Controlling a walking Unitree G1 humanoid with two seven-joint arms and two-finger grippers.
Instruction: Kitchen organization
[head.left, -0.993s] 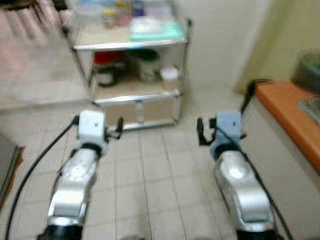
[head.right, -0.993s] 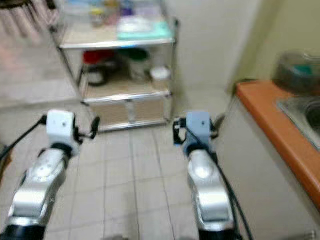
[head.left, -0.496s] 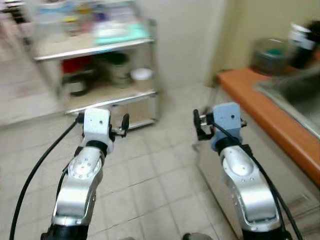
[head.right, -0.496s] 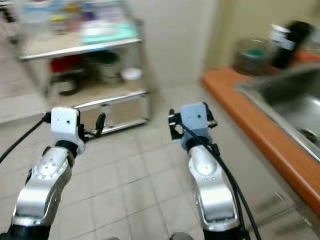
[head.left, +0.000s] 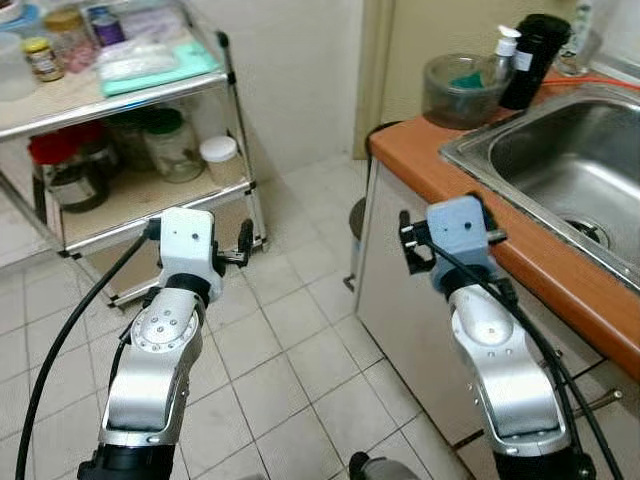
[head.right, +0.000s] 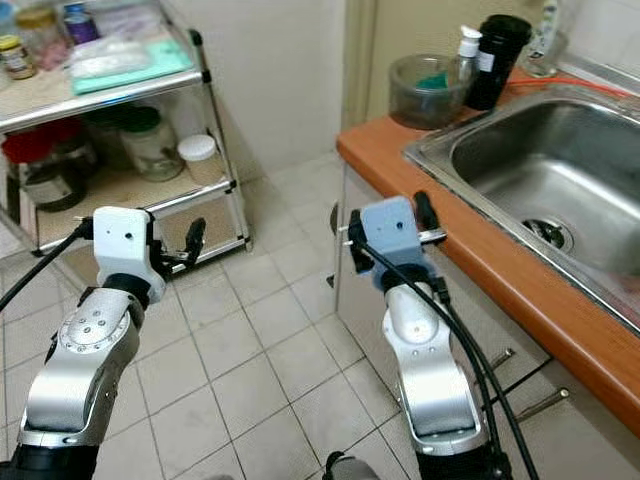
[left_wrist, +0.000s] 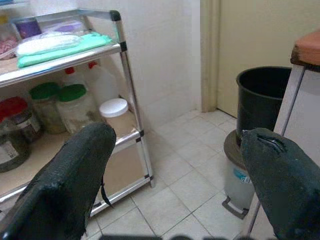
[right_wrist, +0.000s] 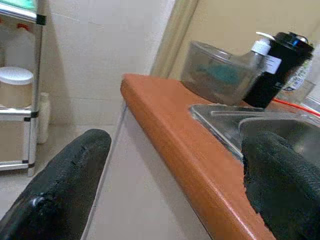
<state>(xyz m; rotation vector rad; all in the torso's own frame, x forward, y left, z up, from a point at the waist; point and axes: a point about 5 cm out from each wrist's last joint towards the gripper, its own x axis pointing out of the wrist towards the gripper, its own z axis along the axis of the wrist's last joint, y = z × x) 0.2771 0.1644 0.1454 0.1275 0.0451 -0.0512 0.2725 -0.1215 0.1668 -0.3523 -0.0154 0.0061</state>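
Observation:
An orange counter (head.left: 425, 168) with a steel sink (head.left: 560, 150) runs along my right. At its far end stand a clear bowl (head.left: 456, 90) holding something teal, a pump bottle (head.left: 503, 56) and a black bottle (head.left: 532, 45). On the left is a metal shelf rack (head.left: 233, 100) with a teal cloth (head.left: 165, 68) on top and jars (head.left: 170, 145) below. My left gripper (left_wrist: 175, 170) hangs open over the tiled floor, facing the rack. My right gripper (right_wrist: 175, 175) is open beside the counter's edge. Neither holds anything.
A grey pedal bin (left_wrist: 262, 97) with a black bucket on top stands on the floor between the rack and the counter's end, by a cream door frame (head.left: 375, 60). A white-lidded tub (head.left: 219, 158) sits on the rack's middle shelf. Tiled floor (head.left: 290, 360) lies open between the arms.
The view has swung right: the rack slid to the left and the sink and counter came fully into sight. Both arms keep the same raised, open pose.

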